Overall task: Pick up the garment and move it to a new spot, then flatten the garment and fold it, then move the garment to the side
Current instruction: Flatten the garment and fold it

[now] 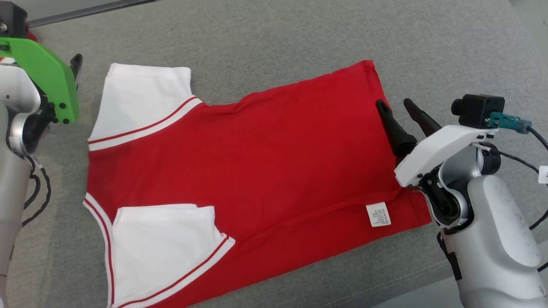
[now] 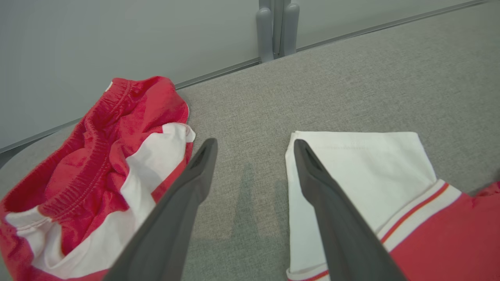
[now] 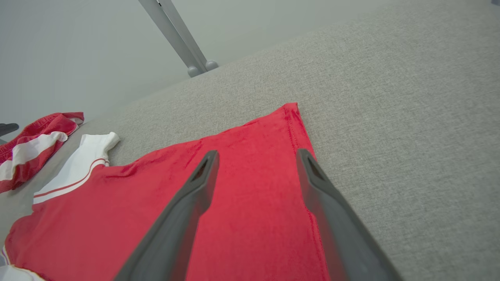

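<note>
Red shirt (image 1: 257, 162) lies flat on the grey cushion (image 1: 274, 38), long axis nine to three o'clock, hem (image 1: 377, 85) at three under the right gripper (image 1: 393, 102), white sleeve (image 1: 145, 94) at ten just beside the left gripper (image 2: 254, 142), both grippers spread and empty.

Readable text: none; no word, brand or number can be made out in any of the three views.
Care label (image 1: 378, 214): a small white tag in the lower right of the head view, lying on the red garment (image 1: 265, 162) near its right-hand edge. It carries several rows of fine dark print, too small to read.
Cable tag (image 1: 543, 174): a white tag at the right edge of the head view, on a dark cable (image 1: 520, 160) and partly cut by the frame. No lettering can be told on it.
</note>
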You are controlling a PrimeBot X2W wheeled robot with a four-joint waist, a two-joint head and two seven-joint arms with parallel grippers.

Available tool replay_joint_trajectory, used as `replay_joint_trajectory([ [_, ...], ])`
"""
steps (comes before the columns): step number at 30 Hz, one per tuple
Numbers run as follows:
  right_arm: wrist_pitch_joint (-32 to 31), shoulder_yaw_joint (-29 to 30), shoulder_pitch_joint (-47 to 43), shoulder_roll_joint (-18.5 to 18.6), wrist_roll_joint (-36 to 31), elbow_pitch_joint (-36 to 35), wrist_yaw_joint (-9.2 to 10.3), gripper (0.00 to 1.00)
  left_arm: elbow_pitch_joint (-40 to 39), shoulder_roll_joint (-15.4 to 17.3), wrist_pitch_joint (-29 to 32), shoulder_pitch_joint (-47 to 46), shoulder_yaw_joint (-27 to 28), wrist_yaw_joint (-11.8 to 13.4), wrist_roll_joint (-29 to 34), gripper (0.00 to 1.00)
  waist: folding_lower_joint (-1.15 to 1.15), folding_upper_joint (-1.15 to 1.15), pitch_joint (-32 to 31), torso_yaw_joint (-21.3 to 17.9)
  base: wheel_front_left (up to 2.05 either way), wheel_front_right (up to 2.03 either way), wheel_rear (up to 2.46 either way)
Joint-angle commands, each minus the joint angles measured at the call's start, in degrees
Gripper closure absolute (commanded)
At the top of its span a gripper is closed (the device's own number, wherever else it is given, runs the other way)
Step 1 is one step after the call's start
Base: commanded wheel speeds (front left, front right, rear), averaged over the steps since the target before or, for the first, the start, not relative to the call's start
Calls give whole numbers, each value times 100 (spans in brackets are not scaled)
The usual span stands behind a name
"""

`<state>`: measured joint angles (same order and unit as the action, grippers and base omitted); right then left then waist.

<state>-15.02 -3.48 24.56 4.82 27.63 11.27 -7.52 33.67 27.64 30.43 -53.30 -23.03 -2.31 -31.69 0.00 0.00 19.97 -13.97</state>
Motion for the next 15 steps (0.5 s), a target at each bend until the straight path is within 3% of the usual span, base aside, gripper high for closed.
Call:
replay_joint_trajectory([
  [1,84,-84,139,25,58,75,6,0,157,49,-10,-120,4,-35,1,0,0,0,461,-471,0,0,0],
  [15,497,-699,717,201,377,526,6,0,986,146,92,-483,62,-302,-282,0,0,0,781,-789,0,0,0],
])
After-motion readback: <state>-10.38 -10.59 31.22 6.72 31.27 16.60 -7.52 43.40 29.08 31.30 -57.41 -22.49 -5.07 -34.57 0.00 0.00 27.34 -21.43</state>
